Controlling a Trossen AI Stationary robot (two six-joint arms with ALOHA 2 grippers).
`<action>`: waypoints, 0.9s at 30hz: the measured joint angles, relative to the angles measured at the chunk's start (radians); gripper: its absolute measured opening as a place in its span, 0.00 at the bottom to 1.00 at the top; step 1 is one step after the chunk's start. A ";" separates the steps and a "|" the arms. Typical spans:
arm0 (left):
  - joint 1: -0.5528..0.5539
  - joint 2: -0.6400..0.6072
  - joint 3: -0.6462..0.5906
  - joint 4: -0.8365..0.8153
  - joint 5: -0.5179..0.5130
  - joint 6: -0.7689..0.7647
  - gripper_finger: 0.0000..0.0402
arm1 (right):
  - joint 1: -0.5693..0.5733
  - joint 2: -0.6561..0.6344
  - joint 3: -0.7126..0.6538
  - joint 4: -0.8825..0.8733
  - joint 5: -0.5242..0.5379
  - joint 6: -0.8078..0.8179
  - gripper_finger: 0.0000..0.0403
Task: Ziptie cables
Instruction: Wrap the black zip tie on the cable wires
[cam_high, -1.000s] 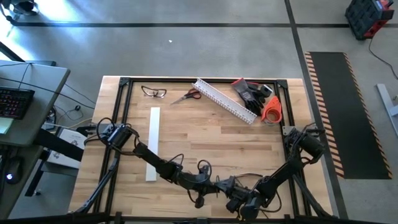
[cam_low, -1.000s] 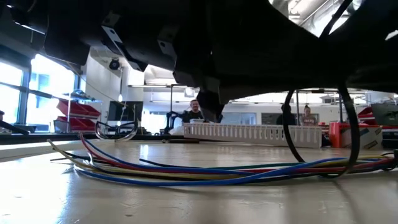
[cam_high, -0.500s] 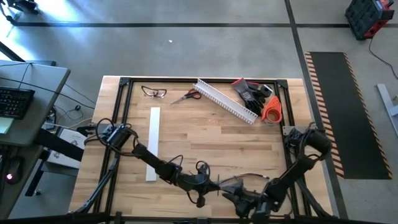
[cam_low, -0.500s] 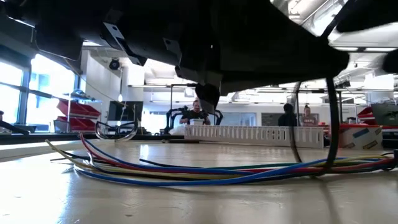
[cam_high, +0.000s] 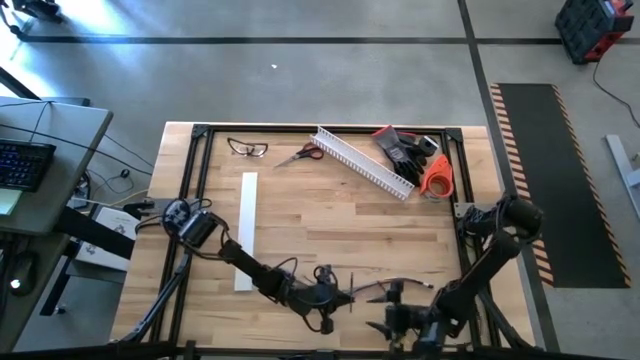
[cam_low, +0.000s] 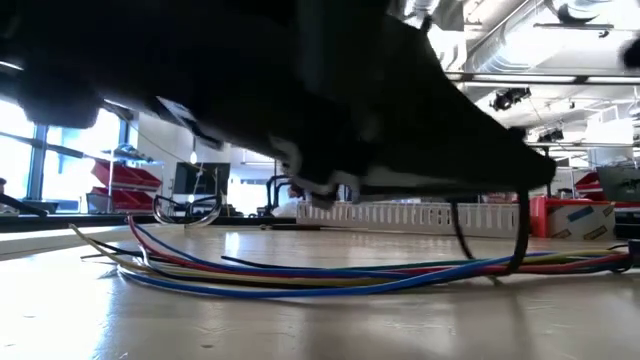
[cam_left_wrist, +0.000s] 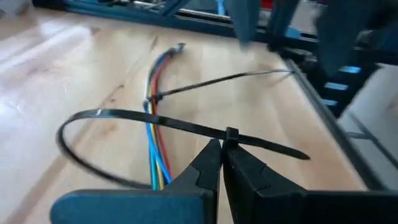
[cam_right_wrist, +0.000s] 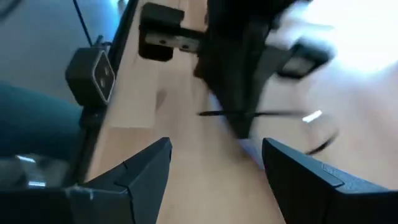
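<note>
Left gripper (cam_left_wrist: 221, 163) reaches low over the cables (cam_left_wrist: 155, 118), jaws pinched on a looped ziptie (cam_left_wrist: 155, 121); right gripper (cam_right_wrist: 214, 165) beside them gapes wide, holding nothing.

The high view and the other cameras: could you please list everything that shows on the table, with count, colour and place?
cables: one loose bundle, blue, red, yellow and dark, near edge of table
zipties: two visible, black; one looped round the cables, another already cinched farther along
slotted channel: one, white, far side, lying diagonally
flat strip: one, white, left part of table
scissors: one pair, red handles, far side
glasses: one pair, far left corner
gloves: dark with red, far right
tape roll: one, orange, far right
left gripper: shut on the looped ziptie
right gripper: open, near edge, holding nothing
</note>
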 joint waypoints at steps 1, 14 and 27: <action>0.005 0.011 0.012 -0.002 -0.006 0.008 0.00 | -0.014 0.006 0.000 -0.001 -0.045 0.067 0.59; 0.023 0.038 0.086 -0.108 -0.039 0.073 0.00 | -0.123 0.038 -0.001 -0.010 -0.160 0.366 0.59; 0.021 0.038 0.086 -0.096 -0.080 0.071 0.00 | -0.198 0.044 -0.001 -0.089 -0.216 0.391 0.53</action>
